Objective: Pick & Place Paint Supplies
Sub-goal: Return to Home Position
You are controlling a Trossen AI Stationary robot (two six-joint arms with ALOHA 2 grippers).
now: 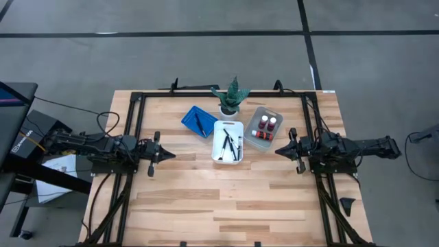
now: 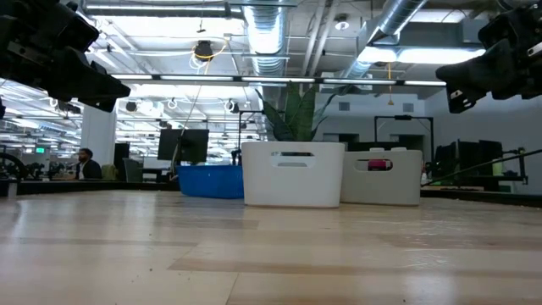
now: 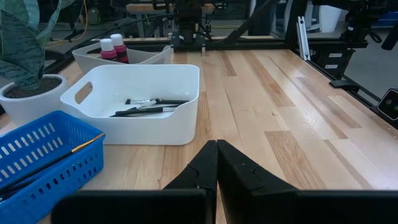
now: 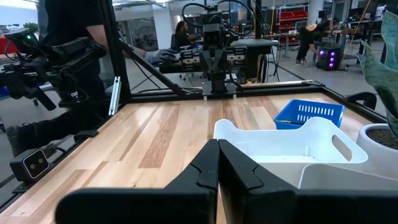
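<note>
Several dark-handled paintbrushes (image 3: 149, 106) lie inside the white tray (image 1: 228, 140) at mid-table. One or two more brushes (image 1: 200, 123) lie in the blue basket (image 3: 37, 158). Two red and pink bottles with white caps (image 1: 267, 125) stand in the grey tray (image 1: 263, 129), and a third lies on its side. My left gripper (image 1: 170, 155) hovers left of the white tray, shut and holding nothing. My right gripper (image 1: 278, 150) hovers right of the trays, shut and holding nothing.
A small green potted plant (image 1: 231, 98) stands just behind the trays. Black frame rails (image 1: 130, 130) run along the table's left, right and far sides. Bare wood (image 1: 226, 199) stretches from the trays toward the near edge. People and desks show in the room beyond.
</note>
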